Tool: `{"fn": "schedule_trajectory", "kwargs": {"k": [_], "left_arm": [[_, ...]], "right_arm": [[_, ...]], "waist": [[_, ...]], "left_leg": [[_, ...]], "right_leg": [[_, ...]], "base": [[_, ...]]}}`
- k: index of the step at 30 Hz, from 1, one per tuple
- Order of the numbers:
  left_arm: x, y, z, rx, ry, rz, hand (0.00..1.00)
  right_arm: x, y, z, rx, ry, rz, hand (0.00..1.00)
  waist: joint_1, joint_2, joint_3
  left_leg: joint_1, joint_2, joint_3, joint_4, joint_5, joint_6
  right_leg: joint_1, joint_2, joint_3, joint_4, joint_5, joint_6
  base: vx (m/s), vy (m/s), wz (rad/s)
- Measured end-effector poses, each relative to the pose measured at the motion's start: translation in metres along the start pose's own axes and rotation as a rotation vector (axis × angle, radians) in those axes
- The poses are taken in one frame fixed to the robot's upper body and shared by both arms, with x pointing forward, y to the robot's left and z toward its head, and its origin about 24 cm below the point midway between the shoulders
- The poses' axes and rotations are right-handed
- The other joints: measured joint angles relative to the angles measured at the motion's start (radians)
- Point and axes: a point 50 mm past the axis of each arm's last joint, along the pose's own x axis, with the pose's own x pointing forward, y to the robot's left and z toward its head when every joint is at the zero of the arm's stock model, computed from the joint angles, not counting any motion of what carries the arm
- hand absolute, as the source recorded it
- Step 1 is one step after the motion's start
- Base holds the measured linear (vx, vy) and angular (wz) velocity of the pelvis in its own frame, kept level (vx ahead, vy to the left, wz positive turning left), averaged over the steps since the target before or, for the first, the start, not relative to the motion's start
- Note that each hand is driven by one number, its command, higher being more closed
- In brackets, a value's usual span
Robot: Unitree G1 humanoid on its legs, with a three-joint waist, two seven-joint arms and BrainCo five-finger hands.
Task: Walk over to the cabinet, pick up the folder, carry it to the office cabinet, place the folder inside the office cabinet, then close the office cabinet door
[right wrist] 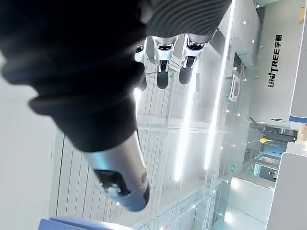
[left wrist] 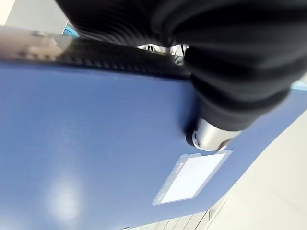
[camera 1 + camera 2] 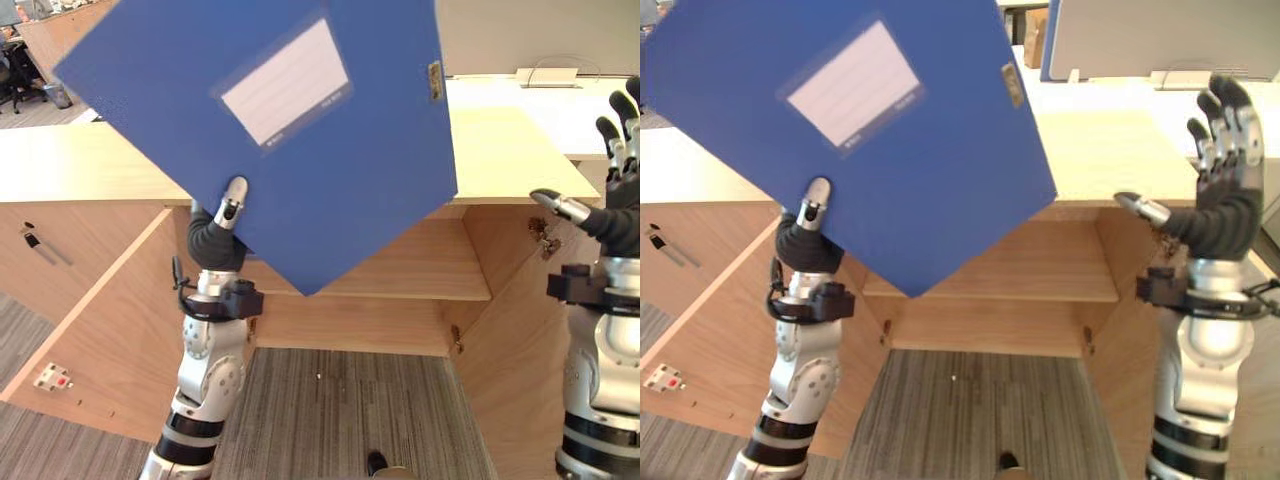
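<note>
I'm pinching the folder w/ L hand fingers, tilted above the office cabinet opening, R hand fingers spread at its right; should be levelling it before sliding in.

This is an office. A long wooden cabinet stands open on grey striped carpet. A black desk chair sits far back, and a grey screen stands on the pale top.
</note>
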Motion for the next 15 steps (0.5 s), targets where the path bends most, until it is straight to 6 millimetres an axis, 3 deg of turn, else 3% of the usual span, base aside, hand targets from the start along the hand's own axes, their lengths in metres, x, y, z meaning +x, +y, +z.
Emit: {"fn": "schedule_trajectory", "kwargs": {"k": [9,15], "left_arm": [[0.004,-0.006,-0.011,0.035,0.081,-0.119,1.0],[0.003,-0.004,-0.017,0.058,0.131,-0.144,1.0]], "right_arm": [[0.038,0.014,-0.008,0.023,0.015,0.182,0.0],[0.048,0.024,-0.014,0.132,0.059,0.28,0.0]], "waist": [[0.012,-0.012,-0.023],[0.014,-0.03,-0.034]], "left_leg": [[-0.01,-0.006,-0.025,0.0,0.017,0.009],[-0.012,-0.006,-0.031,-0.001,0.024,0.009]], "right_leg": [[0.001,-0.009,-0.023,0.004,0.0,0.0],[0.002,-0.01,-0.029,0.003,-0.002,0.003]], "base": [[-0.01,0.012,0.08],[0.0,0.006,0.02]]}}
